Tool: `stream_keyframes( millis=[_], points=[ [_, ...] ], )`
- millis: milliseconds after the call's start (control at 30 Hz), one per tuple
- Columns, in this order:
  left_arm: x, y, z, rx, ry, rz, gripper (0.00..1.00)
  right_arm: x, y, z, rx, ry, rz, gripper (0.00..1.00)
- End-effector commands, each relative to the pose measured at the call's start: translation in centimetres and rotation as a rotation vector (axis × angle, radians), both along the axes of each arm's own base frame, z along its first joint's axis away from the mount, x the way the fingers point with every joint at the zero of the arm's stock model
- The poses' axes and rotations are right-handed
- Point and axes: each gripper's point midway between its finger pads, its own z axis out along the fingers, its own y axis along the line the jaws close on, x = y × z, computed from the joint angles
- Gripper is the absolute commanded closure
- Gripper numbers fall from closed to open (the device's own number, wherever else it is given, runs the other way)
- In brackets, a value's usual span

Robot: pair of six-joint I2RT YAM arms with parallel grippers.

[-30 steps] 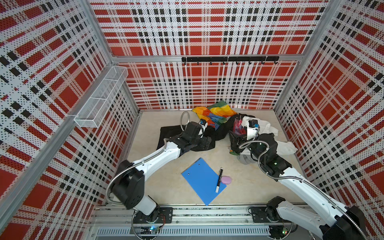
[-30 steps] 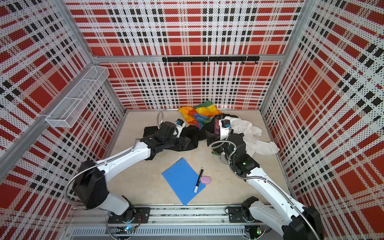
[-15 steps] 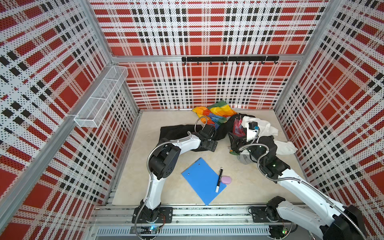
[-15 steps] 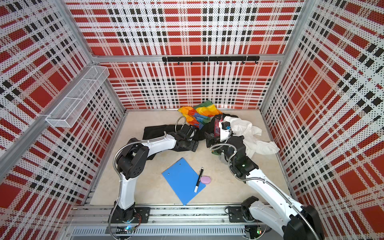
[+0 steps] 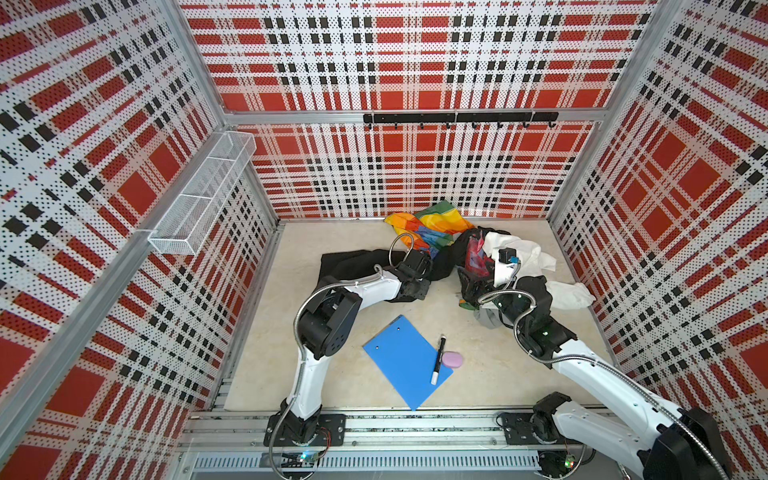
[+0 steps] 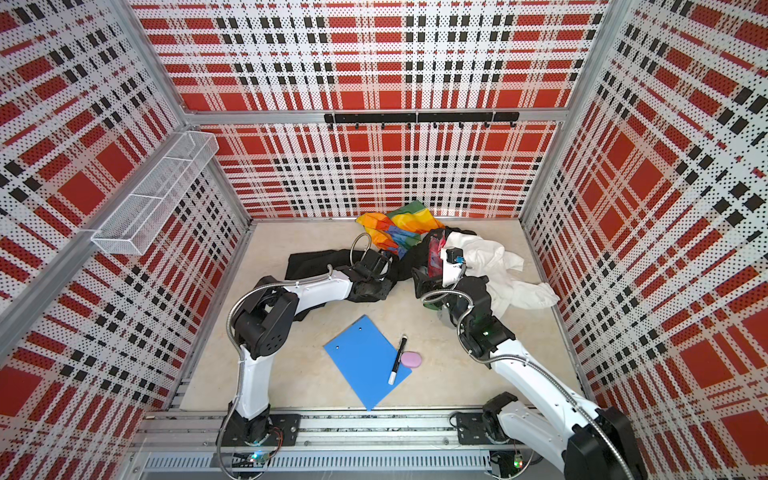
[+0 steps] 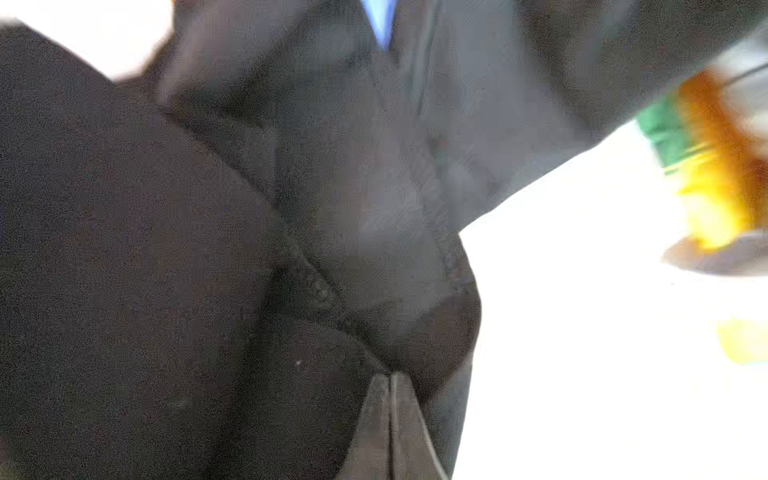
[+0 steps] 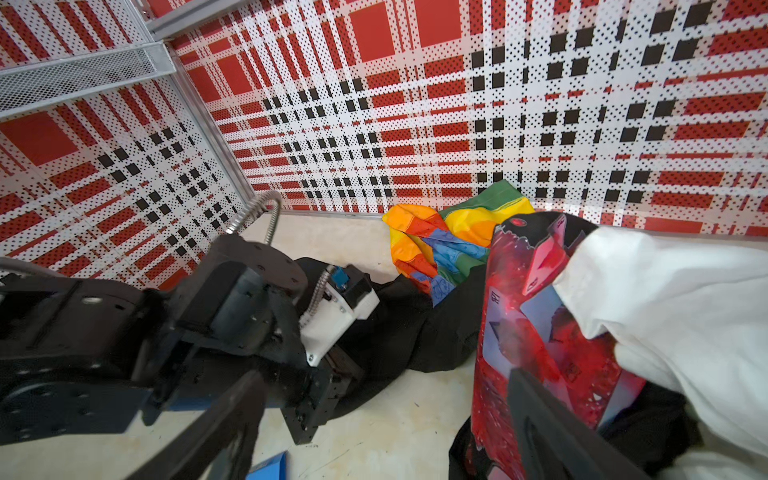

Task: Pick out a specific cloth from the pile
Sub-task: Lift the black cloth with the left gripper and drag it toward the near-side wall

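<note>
Currently, left gripper (image 7: pixel 390 384): jaws closed, black fabric gathered at the tips.
State of right gripper (image 8: pixel 384 374): jaws wide apart, nothing between them, one finger just beside the red-patterned piece (image 8: pixel 536 316).
Location of the cloth (image 5: pixel 349 266): spread on the floor left of the pile (image 5: pixel 536 257), partly under the left arm, one end touching the rainbow cloth (image 5: pixel 432 224).

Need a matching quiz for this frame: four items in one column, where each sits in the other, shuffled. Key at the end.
Items
1. marker
2. rainbow cloth
3. wire basket
4. black cloth

Places
A. fixed to the left wall, off the table
B. spread on the table, partly under the left arm
C. lying across the edge of the blue clipboard
D. bunched at the foot of the back wall

Pairs: 1-C, 2-D, 3-A, 4-B
</note>
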Motion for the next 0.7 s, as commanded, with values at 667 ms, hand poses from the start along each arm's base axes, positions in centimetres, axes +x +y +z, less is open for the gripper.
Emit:
stream_keyframes(
  millis=[667],
  points=[
    [3.2, 24.9, 30.2, -0.230, -0.512, 0.489, 1.00, -0.7, 1.1, 1.7, 0.083, -0.074, 0.098, 0.00]
  ],
)
